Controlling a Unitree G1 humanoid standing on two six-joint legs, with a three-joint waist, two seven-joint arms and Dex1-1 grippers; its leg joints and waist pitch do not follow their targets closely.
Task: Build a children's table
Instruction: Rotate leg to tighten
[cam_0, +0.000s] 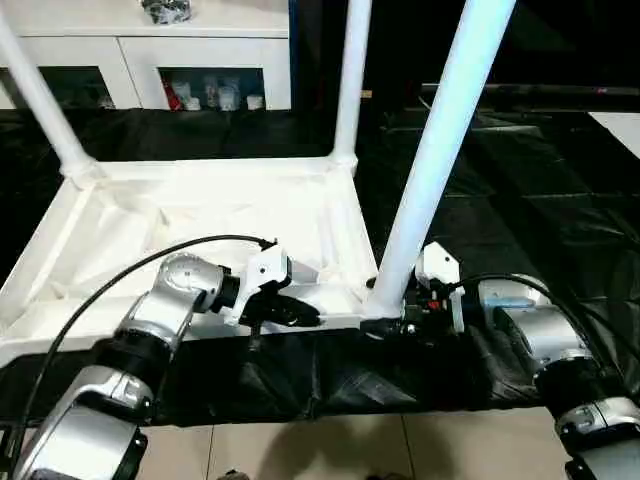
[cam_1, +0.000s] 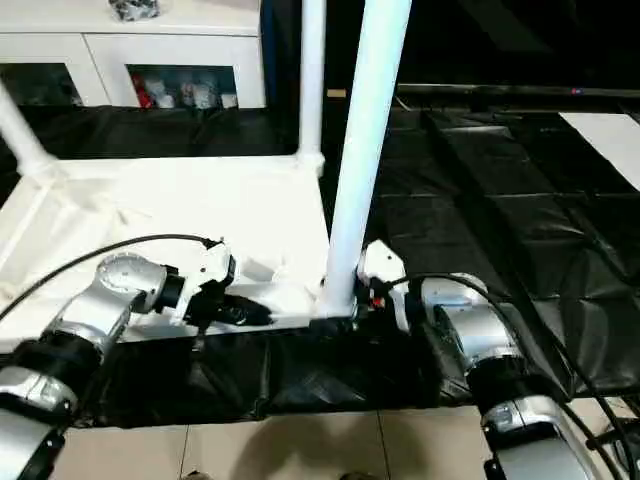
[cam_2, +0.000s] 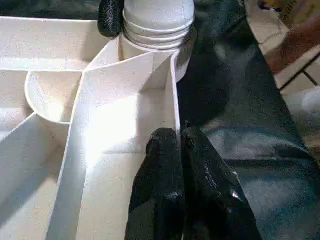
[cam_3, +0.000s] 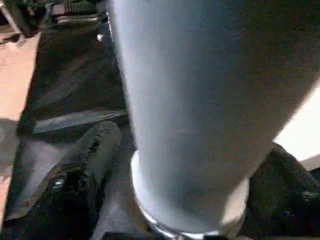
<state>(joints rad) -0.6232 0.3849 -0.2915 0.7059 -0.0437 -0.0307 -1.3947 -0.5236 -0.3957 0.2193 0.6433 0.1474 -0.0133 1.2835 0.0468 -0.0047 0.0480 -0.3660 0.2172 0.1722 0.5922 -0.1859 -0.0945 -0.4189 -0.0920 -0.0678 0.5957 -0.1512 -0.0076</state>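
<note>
the white tabletop (cam_0: 200, 215) lies upside down on black sheeting (cam_0: 520, 200), its ribbed underside facing up. three white tube legs stand in its corner sockets: the near-right leg (cam_0: 440, 150), the far-right leg (cam_0: 350, 80) and the far-left leg (cam_0: 40, 100). behind the tabletop's far edge stands a white cabinet (cam_0: 150, 60) with glass doors.

the left tool (cam_0: 300, 315) rests at the tabletop's near rim, a little in from the near-right leg; its black fingers (cam_2: 170, 170) are closed on the thin rim wall, one on each side of it.

the right tool (cam_0: 385, 325) sits at the foot of the near-right leg, at the tabletop's near-right corner socket. its fingers (cam_3: 92, 150) stand spread, one on each side of the tube, straddling it just above the socket collar.
</note>
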